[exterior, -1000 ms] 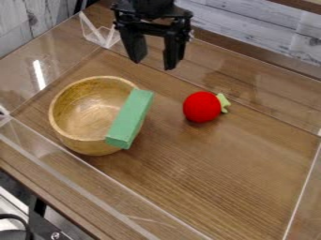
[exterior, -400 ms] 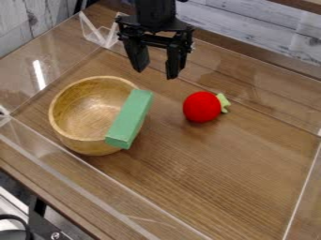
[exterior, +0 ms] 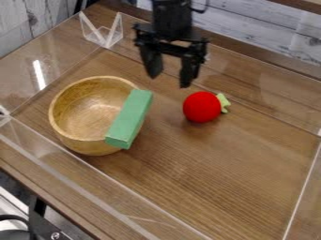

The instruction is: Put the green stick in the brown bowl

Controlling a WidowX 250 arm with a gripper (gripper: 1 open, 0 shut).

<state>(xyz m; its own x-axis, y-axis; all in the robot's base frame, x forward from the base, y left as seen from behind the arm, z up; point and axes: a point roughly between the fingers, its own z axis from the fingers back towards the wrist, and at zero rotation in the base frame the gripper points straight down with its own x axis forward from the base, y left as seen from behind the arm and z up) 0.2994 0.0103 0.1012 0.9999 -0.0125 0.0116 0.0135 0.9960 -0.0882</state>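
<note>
The green stick (exterior: 130, 118) lies tilted on the right rim of the brown bowl (exterior: 88, 114), one end reaching out past the rim, the other hanging over the rim near the table. My gripper (exterior: 172, 71) hangs behind and to the right of the bowl, pointing down, its two black fingers (exterior: 153, 66) spread open with nothing between them. It stands above the table between the stick's far end and a red round fruit.
A red ball-like fruit (exterior: 202, 106) with a small green stem lies right of the bowl. Clear plastic walls (exterior: 301, 202) ring the wooden table top, with a folded clear piece (exterior: 100, 31) at the back left.
The gripper has moved rightward and lower, from behind the bowl toward the space near the red fruit. It stayed open. Stick, bowl and fruit have not moved.
</note>
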